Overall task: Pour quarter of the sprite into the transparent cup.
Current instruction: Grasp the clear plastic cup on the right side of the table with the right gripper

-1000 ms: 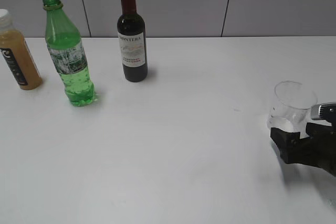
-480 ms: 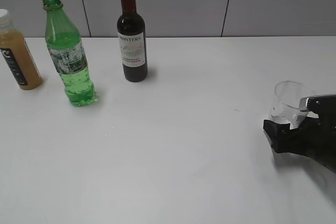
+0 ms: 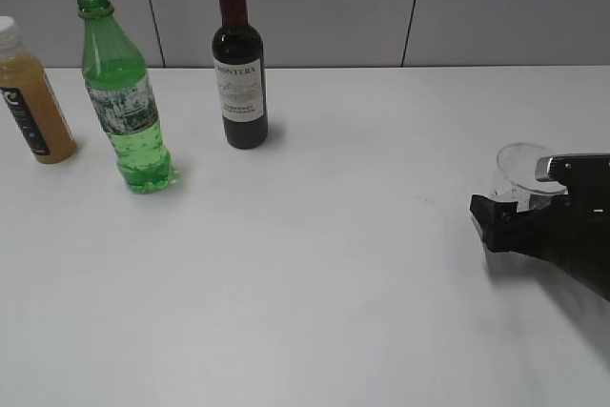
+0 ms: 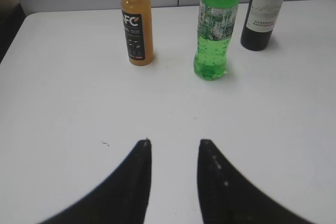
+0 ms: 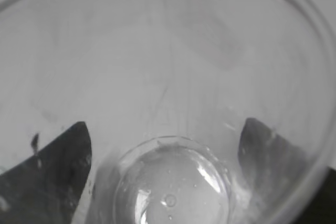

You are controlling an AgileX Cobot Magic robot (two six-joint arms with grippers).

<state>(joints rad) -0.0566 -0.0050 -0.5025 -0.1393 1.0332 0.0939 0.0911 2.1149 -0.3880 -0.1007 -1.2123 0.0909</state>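
Observation:
The sprite (image 3: 124, 102), a tall green bottle with no cap, stands upright at the back left of the white table; it also shows in the left wrist view (image 4: 214, 30). The transparent cup (image 3: 518, 167) stands at the right edge and looks empty. My right gripper (image 3: 505, 199) is open, with one jaw on each side of the cup's lower part. In the right wrist view the cup (image 5: 173, 66) fills the frame, with the dark fingers (image 5: 58, 166) seen through its wall. My left gripper (image 4: 173, 142) is open and empty over bare table, well short of the sprite.
A dark wine bottle (image 3: 238, 64) with a red cap stands right of the sprite. An orange juice bottle (image 3: 33, 92) with a white cap stands at its left. The grey wall runs behind the table's back edge.
My right gripper has moved forward, from just in front of the cup to around it. The cup and the bottles have stayed in place.

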